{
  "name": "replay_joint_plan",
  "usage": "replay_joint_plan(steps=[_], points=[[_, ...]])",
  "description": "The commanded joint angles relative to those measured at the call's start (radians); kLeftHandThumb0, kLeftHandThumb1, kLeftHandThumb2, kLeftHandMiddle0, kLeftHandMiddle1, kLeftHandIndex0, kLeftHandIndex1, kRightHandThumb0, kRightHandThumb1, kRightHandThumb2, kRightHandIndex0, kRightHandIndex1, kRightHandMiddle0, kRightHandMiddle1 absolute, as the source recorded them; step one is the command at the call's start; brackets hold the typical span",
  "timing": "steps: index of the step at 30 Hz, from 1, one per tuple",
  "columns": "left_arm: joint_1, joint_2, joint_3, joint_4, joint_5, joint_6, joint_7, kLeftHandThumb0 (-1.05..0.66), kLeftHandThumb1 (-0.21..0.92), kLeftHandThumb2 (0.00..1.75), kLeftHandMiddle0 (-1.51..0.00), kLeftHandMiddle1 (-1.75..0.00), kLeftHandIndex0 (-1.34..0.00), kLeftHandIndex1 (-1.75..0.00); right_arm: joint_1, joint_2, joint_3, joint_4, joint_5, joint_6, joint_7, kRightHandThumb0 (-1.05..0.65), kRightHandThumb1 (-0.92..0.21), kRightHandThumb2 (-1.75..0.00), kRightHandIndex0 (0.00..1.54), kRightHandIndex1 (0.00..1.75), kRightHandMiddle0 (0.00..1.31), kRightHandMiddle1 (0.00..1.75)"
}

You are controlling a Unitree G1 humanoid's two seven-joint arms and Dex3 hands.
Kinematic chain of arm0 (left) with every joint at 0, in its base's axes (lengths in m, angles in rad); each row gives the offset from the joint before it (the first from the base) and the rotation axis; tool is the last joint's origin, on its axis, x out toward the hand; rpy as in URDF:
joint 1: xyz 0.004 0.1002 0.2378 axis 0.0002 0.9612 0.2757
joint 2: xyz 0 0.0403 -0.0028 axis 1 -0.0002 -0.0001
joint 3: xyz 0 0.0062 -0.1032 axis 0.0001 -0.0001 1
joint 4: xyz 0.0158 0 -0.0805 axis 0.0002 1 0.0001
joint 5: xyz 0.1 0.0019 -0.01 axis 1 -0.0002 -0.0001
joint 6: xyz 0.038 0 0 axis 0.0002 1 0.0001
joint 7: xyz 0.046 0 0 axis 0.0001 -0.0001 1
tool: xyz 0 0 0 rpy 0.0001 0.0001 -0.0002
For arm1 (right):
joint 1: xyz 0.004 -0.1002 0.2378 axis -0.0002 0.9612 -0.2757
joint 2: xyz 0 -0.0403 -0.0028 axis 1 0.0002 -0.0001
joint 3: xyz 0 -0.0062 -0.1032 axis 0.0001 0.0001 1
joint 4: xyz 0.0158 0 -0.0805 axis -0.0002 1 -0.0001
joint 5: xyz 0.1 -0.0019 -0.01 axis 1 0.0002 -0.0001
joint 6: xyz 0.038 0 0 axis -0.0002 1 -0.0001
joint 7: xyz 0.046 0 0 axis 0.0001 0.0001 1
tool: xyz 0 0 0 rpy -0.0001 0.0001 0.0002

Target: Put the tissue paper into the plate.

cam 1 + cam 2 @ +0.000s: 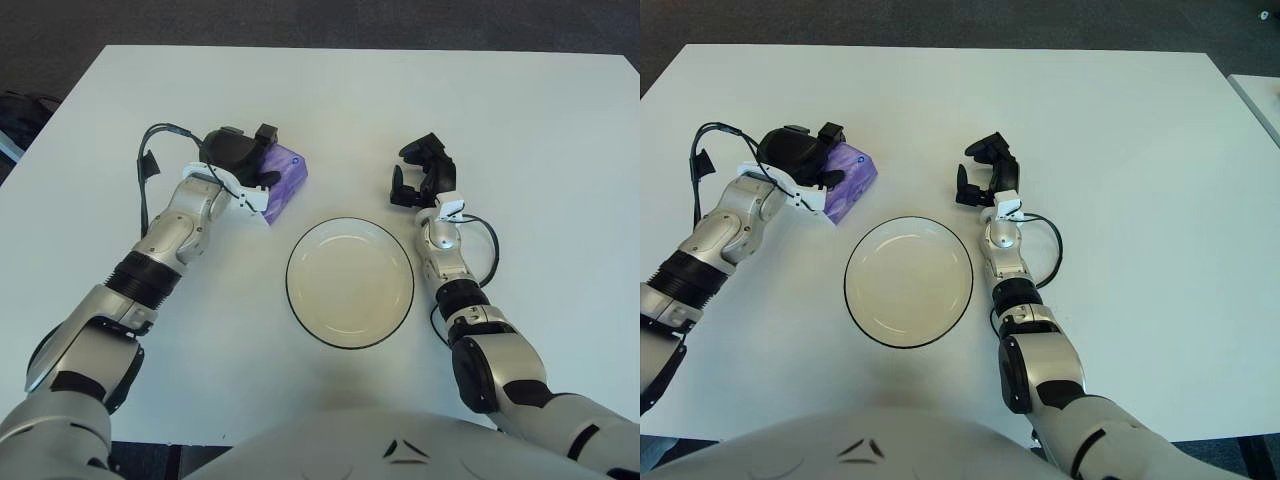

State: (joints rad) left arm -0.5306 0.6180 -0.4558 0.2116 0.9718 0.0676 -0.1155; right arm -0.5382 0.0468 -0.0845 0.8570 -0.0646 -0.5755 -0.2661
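Tissue pack: we see the purple plastic-wrapped tissue pack (284,176) up-left of the plate, long axis slanting near-left to far-right.
Left hand (240,160): fingers clamped over its left end.
White round plate with dark rim (350,337): bare white table (520,110) all around.
Right hand (421,172): beside plate's upper right, fingers apart.

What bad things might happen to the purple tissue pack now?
The left hand covers only the pack's left end, so the pack might tip or slip out when lifted. The pack sits up-left of the plate, apart from its rim, so a short move could drop it on the table or on the rim. The right hand, right of the plate, holds nothing and could not catch it.
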Motion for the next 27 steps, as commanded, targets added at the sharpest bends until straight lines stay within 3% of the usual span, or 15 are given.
replay_joint_plan(steps=[1, 10, 23, 25, 27], points=[[0.188, -0.013, -0.080, 0.142, -0.018, -0.042, -0.034, -0.01, 0.33, 1.23, -0.55, -1.66, -0.55, -1.63, 0.261, 0.006, -0.010, 0.201, 0.004, 0.120, -0.005, -0.01, -0.21, -1.37, 0.71, 1.75, 0.58, 1.52], [0.151, 0.005, -0.041, 0.156, -0.062, -0.106, 0.006, -0.01, 0.29, 1.29, -0.57, -1.66, -0.57, -1.63, 0.266, 0.008, -0.007, 0.196, 0.002, 0.122, -0.004, -0.01, -0.21, -1.38, 0.71, 1.75, 0.58, 1.52], [0.133, -0.053, 0.065, 0.209, -0.115, -0.097, 0.252, -0.01, 0.22, 1.39, -0.60, -1.69, -0.60, -1.67, 0.271, 0.010, -0.022, 0.194, 0.024, 0.112, 0.015, -0.02, -0.21, -1.38, 0.71, 1.75, 0.59, 1.51], [0.127, -0.069, 0.084, 0.228, -0.135, -0.103, 0.300, -0.01, 0.20, 1.43, -0.60, -1.72, -0.61, -1.70, 0.270, 0.010, -0.024, 0.197, 0.026, 0.109, 0.017, -0.02, -0.21, -1.38, 0.71, 1.75, 0.59, 1.51], [0.121, -0.081, 0.098, 0.242, -0.151, -0.110, 0.331, -0.01, 0.07, 1.58, -0.74, -1.73, -0.65, -1.71, 0.269, 0.010, -0.026, 0.198, 0.026, 0.107, 0.017, -0.02, -0.21, -1.38, 0.71, 1.75, 0.58, 1.51]])
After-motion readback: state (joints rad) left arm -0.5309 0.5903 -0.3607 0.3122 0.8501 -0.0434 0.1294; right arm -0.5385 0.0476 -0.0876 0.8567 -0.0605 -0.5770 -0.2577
